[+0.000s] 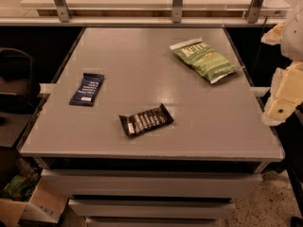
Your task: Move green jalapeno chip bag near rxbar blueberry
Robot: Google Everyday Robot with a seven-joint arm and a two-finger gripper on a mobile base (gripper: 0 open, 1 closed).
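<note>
The green jalapeno chip bag (205,59) lies flat at the far right of the grey table (156,86), with its white "Kettle" lettering toward the far end. The rxbar blueberry (87,89), a dark navy wrapper with white text, lies near the table's left edge. The two are far apart, at opposite sides of the table. My gripper (283,98) shows as cream-coloured parts at the right edge of the view. It hangs past the table's right side, to the right of the chip bag and apart from it, holding nothing that I can see.
A black-wrapped bar with white lettering (145,120) lies near the table's front middle. A railing with metal posts (177,4) runs behind the table. A cardboard box (28,197) sits on the floor at the lower left. A dark chair (14,79) stands at the left.
</note>
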